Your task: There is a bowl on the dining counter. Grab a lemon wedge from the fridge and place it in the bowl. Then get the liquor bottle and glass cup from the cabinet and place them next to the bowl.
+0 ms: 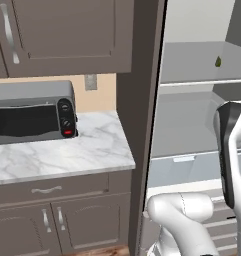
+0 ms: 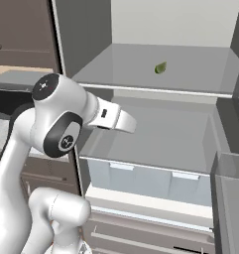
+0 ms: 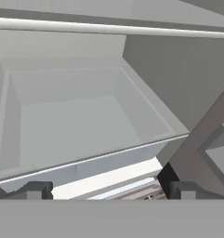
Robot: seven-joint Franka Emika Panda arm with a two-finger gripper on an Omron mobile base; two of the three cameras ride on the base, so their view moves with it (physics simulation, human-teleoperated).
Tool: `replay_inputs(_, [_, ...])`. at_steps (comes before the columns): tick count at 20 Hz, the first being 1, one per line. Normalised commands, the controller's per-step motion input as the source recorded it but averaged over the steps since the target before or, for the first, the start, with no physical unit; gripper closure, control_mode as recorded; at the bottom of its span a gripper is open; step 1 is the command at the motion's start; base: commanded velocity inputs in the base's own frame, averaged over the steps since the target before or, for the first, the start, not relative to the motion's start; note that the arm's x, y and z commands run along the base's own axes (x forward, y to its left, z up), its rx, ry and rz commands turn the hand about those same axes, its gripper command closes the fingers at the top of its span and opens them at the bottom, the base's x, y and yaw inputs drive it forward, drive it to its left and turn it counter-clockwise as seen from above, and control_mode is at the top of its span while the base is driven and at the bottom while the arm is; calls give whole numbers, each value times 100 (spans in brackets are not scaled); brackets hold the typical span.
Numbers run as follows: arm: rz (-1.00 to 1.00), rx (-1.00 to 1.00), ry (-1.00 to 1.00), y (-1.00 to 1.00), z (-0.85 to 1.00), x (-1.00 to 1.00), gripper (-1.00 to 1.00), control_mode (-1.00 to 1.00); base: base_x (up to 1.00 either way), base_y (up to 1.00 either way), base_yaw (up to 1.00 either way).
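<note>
Nearest, at the bottom of the hand view, the gripper [image 3: 106, 189] has its jaws wide apart with nothing between them, aimed into a bare pale bin low in the fridge [image 2: 155, 134], whose door stands open. The arm [image 2: 59, 126] rises at the left of the right base view, its forearm reaching toward the middle shelf. Farther back, in the upper centre of that view, the lemon wedge [image 2: 160, 67] lies as a small greenish piece on the upper shelf [image 2: 190, 74], well above and beyond the hand. To my judgement the task is barely begun: the fridge is open, but the wedge is not yet grasped, and the bowl, bottle and cup steps all remain.
</note>
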Motion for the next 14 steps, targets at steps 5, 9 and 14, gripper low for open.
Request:
replay_inputs(5, [0, 0, 0, 0, 0, 0, -100, 100, 37, -31, 0])
replay_inputs(9, [0, 0, 0, 0, 0, 0, -100, 100, 41, -20, 0])
replay_inputs(14, [0, 6, -3, -17, 50, 6, -100, -100, 6, -3, 0])
